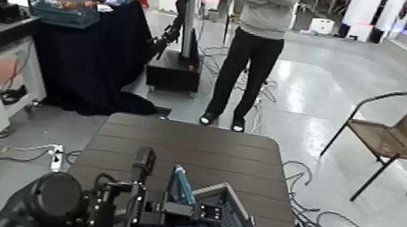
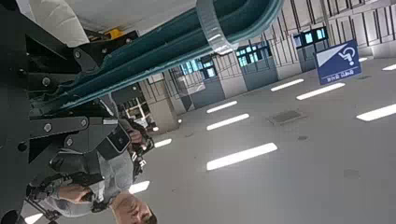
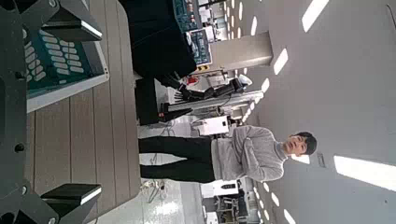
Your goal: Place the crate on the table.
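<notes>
1. Head view, far left: two mesh crates [image 1: 62, 5] sit on the black-draped table [image 1: 100, 55], outside the work
2. Next along, the left arm [image 1: 58, 197] reaches in over the near part of the work area. Its left gripper [image 2: 105, 89] is clenched on a teal handle [image 2: 168, 49], as the left wrist view shows
3. At the centre, low in the head view, the crate [image 1: 229, 196] overlaps the near part of the table [image 1: 187, 142], its rim set askew to the slats. Whether its base touches the wood or hangs just above, the pictures do not tell. Beyond the far edge a person [image 1: 258, 46] stands with folded arms
4. To the right of the crate, the right gripper [image 3: 98, 112] has its fingers spread wide, grasping nothing; the right wrist view shows the crate's lattice side and rim near them
5. The step in hand looks like the setting-down. The next move calls for making sure the whole base is over the slats, then lowering it level until it bears on them; only then should the left gripper release the handle and back away. With one handle gripped, the crate could tip or swing if it is still unsupported
</notes>
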